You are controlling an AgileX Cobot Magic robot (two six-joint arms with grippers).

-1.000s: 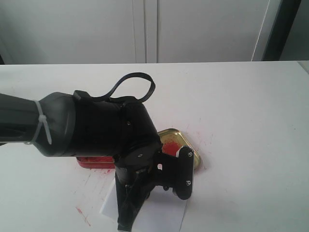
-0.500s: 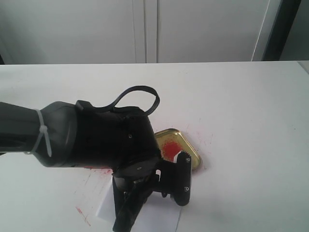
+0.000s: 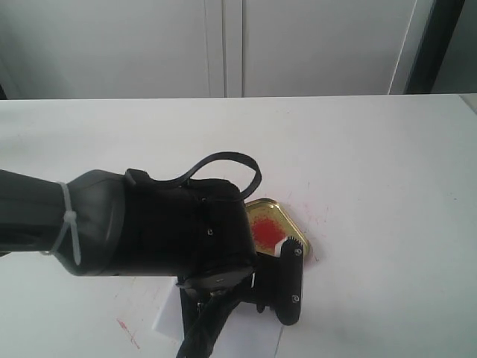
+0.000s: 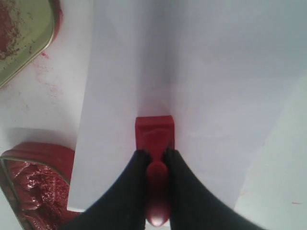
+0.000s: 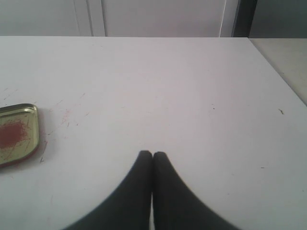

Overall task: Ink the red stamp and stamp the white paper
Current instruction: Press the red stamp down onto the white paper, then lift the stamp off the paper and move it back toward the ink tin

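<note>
In the left wrist view my left gripper is shut on the knob handle of the red stamp. The stamp's square base sits over the white paper, at or very near its surface. In the exterior view the left arm hides the stamp and most of the paper. My right gripper is shut with nothing in it, above bare tabletop, and does not show in the exterior view.
The gold tin lid with a red smear lies just beyond the paper; it also appears as the lid and the lid. The red ink tin sits beside the paper's edge. Red ink specks dot the white table.
The left gripper has stayed in place over the paper, but the arm above it has come down, now covering the red ink tin in the exterior view. Its gripper opening has not changed.
</note>
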